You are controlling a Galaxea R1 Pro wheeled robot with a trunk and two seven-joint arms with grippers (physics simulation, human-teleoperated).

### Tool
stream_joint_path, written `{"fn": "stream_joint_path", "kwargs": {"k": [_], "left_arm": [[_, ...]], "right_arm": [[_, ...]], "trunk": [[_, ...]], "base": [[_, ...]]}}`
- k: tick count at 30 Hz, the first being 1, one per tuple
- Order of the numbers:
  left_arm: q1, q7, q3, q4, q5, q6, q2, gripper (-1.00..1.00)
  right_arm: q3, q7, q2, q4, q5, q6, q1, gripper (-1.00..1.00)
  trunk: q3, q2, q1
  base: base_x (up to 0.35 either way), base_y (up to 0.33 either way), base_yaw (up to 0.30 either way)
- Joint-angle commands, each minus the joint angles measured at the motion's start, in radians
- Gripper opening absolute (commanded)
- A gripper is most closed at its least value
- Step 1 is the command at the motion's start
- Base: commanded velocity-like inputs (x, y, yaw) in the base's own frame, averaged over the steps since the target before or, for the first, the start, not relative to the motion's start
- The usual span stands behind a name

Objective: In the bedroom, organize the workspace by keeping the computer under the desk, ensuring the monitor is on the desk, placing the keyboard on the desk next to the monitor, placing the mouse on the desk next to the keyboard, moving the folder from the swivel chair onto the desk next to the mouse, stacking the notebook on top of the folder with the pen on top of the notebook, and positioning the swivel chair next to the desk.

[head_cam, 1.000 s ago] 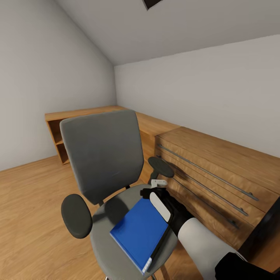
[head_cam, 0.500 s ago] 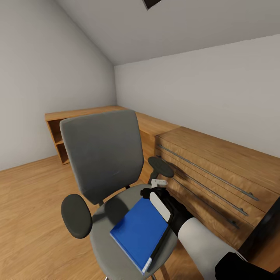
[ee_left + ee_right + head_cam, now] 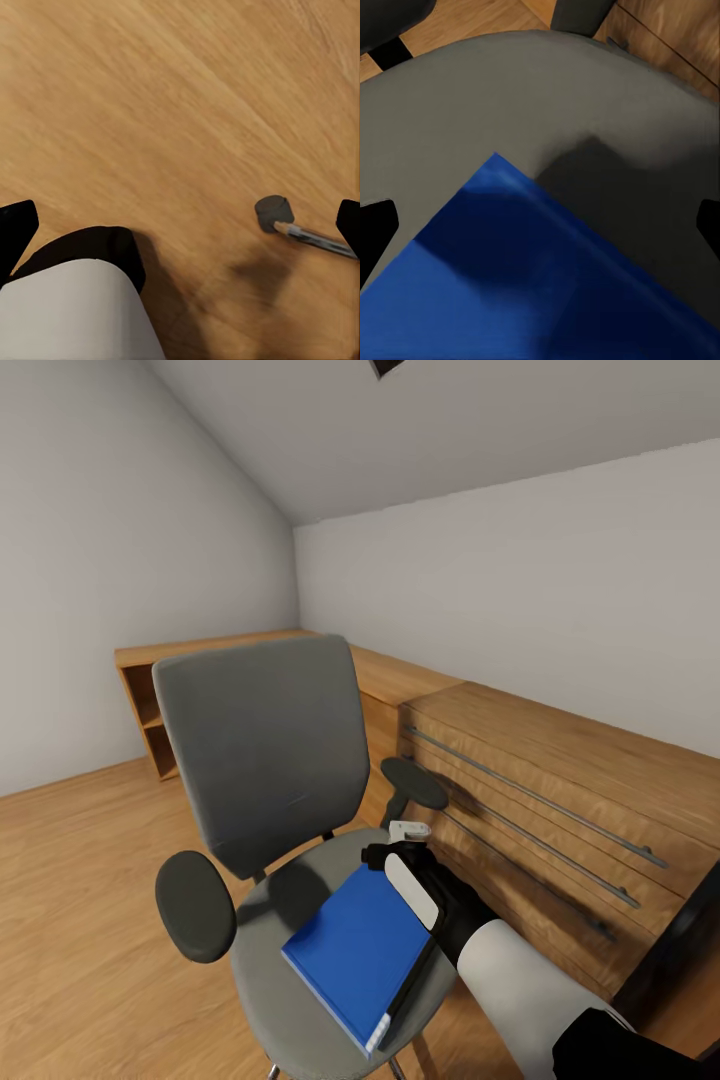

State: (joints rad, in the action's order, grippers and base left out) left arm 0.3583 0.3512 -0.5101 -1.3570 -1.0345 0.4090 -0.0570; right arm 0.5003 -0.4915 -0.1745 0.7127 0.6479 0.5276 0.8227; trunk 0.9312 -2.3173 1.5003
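The grey swivel chair stands in front of me with the bright blue folder lying flat on its seat. My right gripper hovers open over the folder's far corner, beside the chair's right armrest. The right wrist view looks down past that gripper at the folder's corner on the grey seat, with the two fingertips wide apart. My left gripper is open above the wood floor, near a chair caster.
A low light-wood dresser with long metal handles runs along the wall right of the chair. An open wooden shelf unit sits in the back corner. A black panel shows at the lower right. Wood floor lies left of the chair.
The whole picture has shifted slightly, so the camera has moved a little. The right gripper holds the same place over the folder's corner, still open.
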Motion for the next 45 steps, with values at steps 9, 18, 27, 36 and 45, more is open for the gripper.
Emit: {"fn": "stream_joint_path", "kwargs": {"k": [9,18,27,36,45], "left_arm": [[0.0,0.005,-0.001,0.002,-0.032,0.003,0.004,1.0],[-0.002,0.002,0.0,0.009,-0.026,0.002,0.01,1.0],[-0.002,0.004,0.006,0.01,-0.018,0.001,0.011,1.0],[-0.002,0.004,0.005,0.011,-0.016,0.0,0.011,1.0],[-0.004,0.005,-0.002,0.003,-0.05,0.004,0.01,1.0]], "right_arm": [[0.003,-0.009,0.0,0.001,0.008,0.002,0.001,1.0],[0.003,-0.009,0.0,0.001,0.009,0.002,0.002,1.0],[0.003,-0.009,0.0,0.001,0.009,0.002,0.002,1.0],[0.003,-0.009,0.0,0.001,0.007,0.003,0.004,1.0],[0.003,-0.009,0.0,0.001,0.008,0.003,0.005,1.0]], "trunk": [[0.001,-0.001,0.0],[0.001,-0.001,0.0],[0.001,-0.001,0.0],[0.001,-0.001,0.0],[0.001,-0.001,0.0]], "base": [[0.0,0.0,0.0],[0.0,0.0,0.0],[0.0,0.0,0.0],[0.0,0.0,0.0],[0.0,0.0,0.0]]}}
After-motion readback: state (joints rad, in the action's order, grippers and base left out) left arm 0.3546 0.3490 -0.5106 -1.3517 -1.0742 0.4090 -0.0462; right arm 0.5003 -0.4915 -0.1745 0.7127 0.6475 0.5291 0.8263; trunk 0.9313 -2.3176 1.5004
